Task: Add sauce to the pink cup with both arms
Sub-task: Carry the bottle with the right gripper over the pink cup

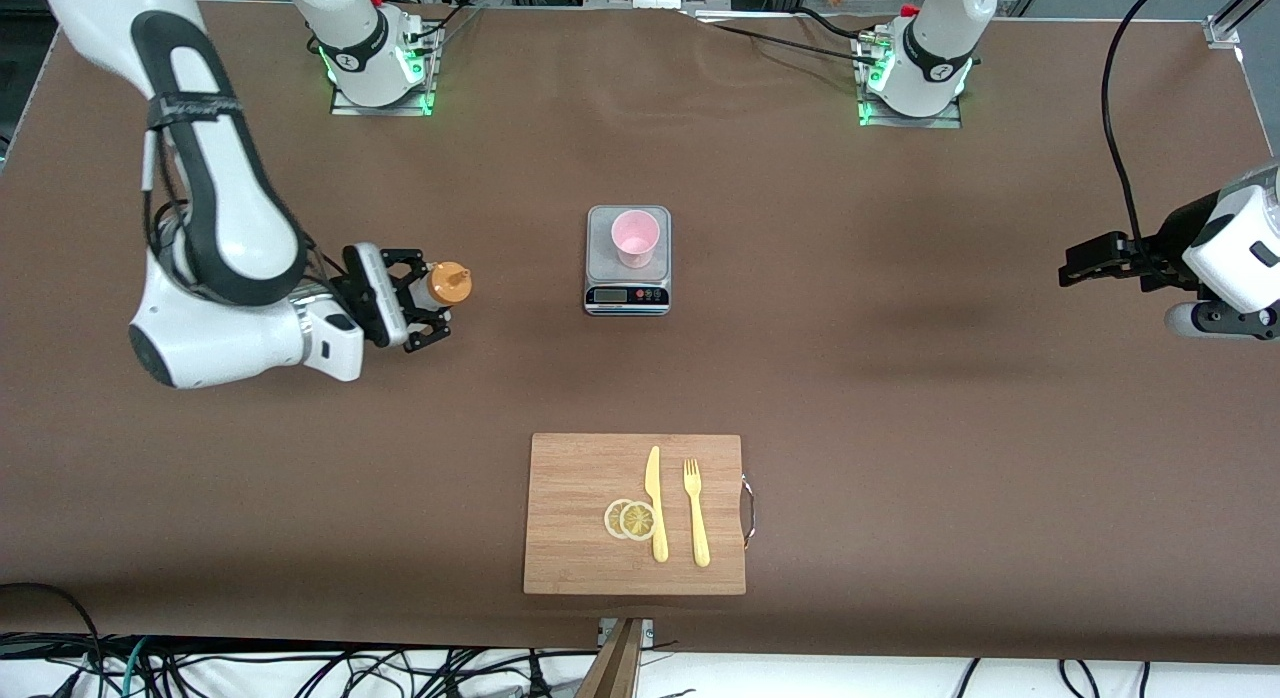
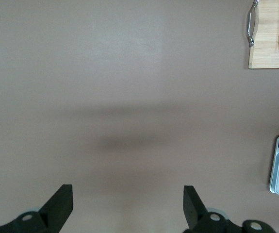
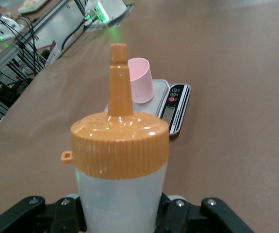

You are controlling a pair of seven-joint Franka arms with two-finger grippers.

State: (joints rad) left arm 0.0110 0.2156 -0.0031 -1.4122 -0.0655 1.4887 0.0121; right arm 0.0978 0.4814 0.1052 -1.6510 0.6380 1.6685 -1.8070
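The right gripper (image 1: pixel 425 300), at mid-left of the front view, has its fingers closed on the body of the sauce bottle (image 1: pixel 447 284), gripping it below the orange cap; the right wrist view shows the translucent whitish body (image 3: pixel 121 199) pinched between the black jaws with the nozzle pointing up and away. The bottle looks light and soft-walled, the kind that yields under pressure, so a grip low on the body is apt to squeeze sauce out by itself; the ribbed cap is stiffer but a poorer place to hold for pouring. The smooth plastic may slip if tilted sharply.

The pink cup (image 1: pixel 635 238) stands upright on a small digital kitchen scale (image 1: pixel 627 296) in the centre of the front view, well apart from the bottle. It seems thin, light and easy to tip, which is likely why the second arm is wanted to steady it.

The left gripper (image 1: pixel 1085 260) hangs over bare table at the right edge of the front view, jaws spread wide and holding nothing; that arm waits.

Lower centre lies a wooden cutting board (image 1: pixel 580 478) with two lemon slices (image 1: pixel 630 519), a yellow plastic knife (image 1: pixel 655 505) and fork (image 1: pixel 696 513)
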